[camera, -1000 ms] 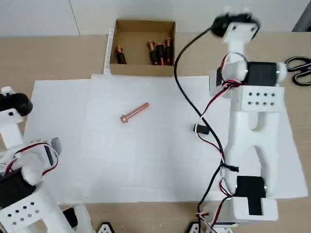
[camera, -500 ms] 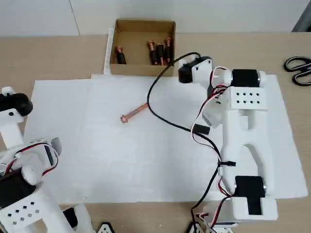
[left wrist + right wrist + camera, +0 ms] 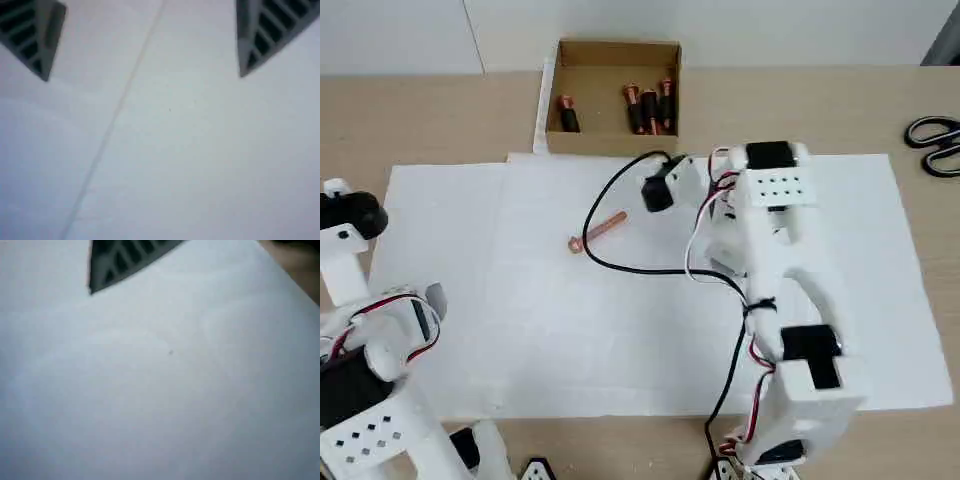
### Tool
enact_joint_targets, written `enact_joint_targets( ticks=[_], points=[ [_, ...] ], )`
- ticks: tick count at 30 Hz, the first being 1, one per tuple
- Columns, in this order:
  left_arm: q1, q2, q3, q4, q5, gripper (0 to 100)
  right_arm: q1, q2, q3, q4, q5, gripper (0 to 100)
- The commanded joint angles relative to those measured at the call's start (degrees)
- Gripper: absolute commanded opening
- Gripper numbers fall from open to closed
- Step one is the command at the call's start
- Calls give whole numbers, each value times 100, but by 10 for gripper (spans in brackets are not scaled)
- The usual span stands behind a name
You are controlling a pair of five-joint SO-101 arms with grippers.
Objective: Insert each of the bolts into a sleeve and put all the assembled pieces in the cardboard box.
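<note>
Swung in from the right, right gripper (image 3: 662, 188) hangs at three to four o'clock of the bolt (image 3: 598, 231); I cannot tell its state. Left gripper (image 3: 144, 76) jaws stand apart.

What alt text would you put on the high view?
A copper bolt lies loose on white paper, with one white robot arm bent over the sheet just beside it. A cardboard box beyond the paper holds several copper-and-black pieces; a second arm sits at the near corner, and scissors lie off the paper.
</note>
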Motion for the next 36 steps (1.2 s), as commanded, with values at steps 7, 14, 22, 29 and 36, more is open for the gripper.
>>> enact_joint_targets(
  ticks=[7, 14, 22, 29, 36],
  points=[
    [-26, -53, -4, 0, -18, 233, 4, 585, -264, -75, 158, 209],
    [-26, -53, -4, 0, -18, 233, 13, 884, -264, -365, 158, 209],
    [-26, -53, -4, 0, -18, 233, 13, 1323, -290, -444, 158, 209],
    [-26, -53, -4, 0, -18, 233, 22, 1481, -290, -479, 158, 190],
    [-26, -53, -4, 0, -18, 233, 40, 1464, -290, -426, 123, 27]
  ],
)
